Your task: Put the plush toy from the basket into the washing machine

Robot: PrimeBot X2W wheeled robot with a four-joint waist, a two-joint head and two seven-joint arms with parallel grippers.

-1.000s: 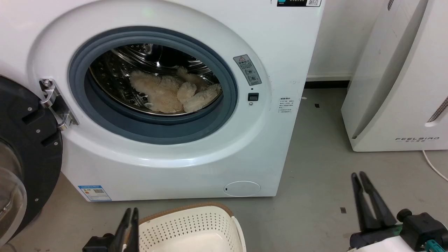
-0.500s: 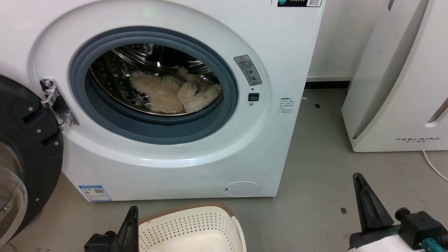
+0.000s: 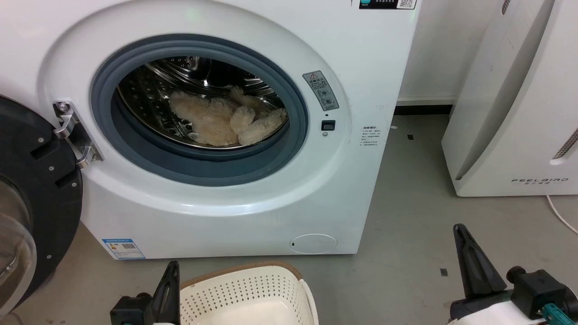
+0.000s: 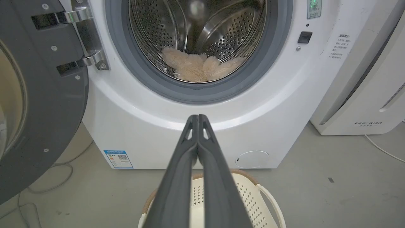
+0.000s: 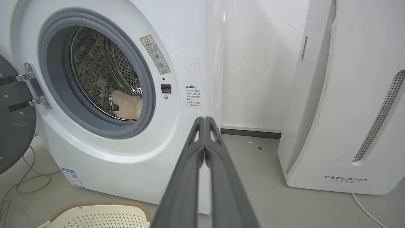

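So the plush toy (image 3: 226,119) is inside the washing machine (image 3: 226,212), lying on the bottom of the steel drum (image 3: 149,90) a bit right of centre. It's fully behind the grey seal (image 3: 203,169), with nothing hanging over the lip, so to me the main job looks done.

The door (image 3: 36,180) is swung wide open to the left, which leaves the whole opening clear. The basket (image 3: 244,289) sits on the floor (image 3: 406,225) right in front of the machine and just below the opening. I'd guess that's so the lift from one to the other is short. The part of the basket I can see has nothing in it, just bare perforated plastic. Its near end is cut off by the frame though, so I can't vouch for that bit.

Both arms sit low and clear of the opening. The left gripper (image 3: 172,266) is right beside the basket's left rim and the right gripper (image 3: 459,228) is well off to the right over bare floor, near the white appliance (image 3: 510,113). Each has its two fingers pressed together with nothing between them. Reads like a parked pose to me, and the only thing maybe left is closing the door.
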